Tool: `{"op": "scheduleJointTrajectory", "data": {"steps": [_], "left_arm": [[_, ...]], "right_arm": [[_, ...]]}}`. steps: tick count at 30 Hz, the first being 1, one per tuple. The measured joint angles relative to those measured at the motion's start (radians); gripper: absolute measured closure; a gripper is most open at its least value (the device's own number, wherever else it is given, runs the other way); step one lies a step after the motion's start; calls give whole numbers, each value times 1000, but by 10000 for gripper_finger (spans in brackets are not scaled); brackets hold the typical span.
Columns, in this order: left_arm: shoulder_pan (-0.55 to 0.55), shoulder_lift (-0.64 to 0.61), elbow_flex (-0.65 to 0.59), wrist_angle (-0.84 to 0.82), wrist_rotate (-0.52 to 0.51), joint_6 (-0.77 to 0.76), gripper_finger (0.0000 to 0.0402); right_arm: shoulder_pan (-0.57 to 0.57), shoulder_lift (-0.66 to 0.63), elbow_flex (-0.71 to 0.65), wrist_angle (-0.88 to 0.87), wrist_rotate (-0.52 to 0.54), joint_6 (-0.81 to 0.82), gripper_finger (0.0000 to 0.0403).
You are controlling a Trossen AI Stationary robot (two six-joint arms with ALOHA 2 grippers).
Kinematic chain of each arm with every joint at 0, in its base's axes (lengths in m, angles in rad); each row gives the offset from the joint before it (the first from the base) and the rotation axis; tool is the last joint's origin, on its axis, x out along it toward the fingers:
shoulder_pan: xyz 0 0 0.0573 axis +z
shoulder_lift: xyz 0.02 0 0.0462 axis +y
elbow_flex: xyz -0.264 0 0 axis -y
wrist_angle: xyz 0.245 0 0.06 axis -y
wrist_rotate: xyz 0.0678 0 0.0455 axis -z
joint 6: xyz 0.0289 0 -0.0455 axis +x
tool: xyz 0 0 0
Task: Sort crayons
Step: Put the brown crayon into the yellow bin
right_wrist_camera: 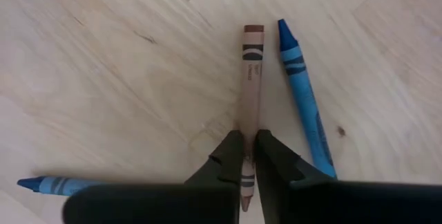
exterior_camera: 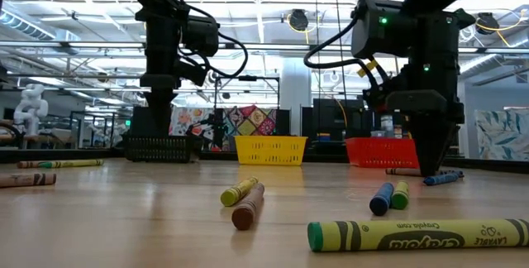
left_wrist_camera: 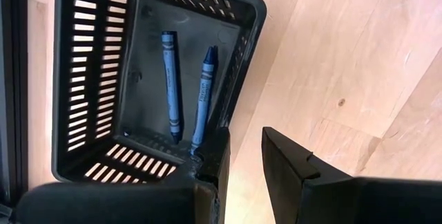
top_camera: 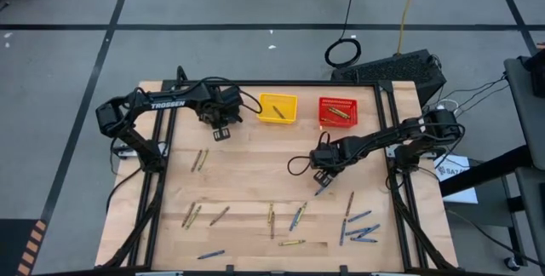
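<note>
Here, nearest the table's front edge, most of the crayons lie loose across the wood, unsorted. Farther in, the right end effector is down at the surface with its fingers closed on a tan-brown crayon, a blue crayon just beside it. So the pick looks made; next comes a lift and a carry, probably to the yellow basket holding a similar stick. Beyond, the right arm reaches in low from its side. At the back, the left end effector hangs partly open and empty beside the black basket, which holds two blue ones.
</note>
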Motion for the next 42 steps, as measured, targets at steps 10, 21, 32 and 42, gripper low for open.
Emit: {"op": "scheduleJointTrajectory", "data": {"steps": [10, 21, 32, 42], "left_arm": [[0, 0, 0, 18, 0, 1, 324], [0, 0, 0, 23, 0, 2, 324], [0, 0, 0, 28, 0, 2, 324], [0, 0, 0, 27, 0, 2, 324]], "right_arm": [[0, -77, -3, 39, 16, 2, 401], [-1, -111, 47, 119, 24, -51, 402], [-102, -112, 129, 270, 102, -215, 403], [-234, -107, 140, 491, 102, -324, 403]]}}
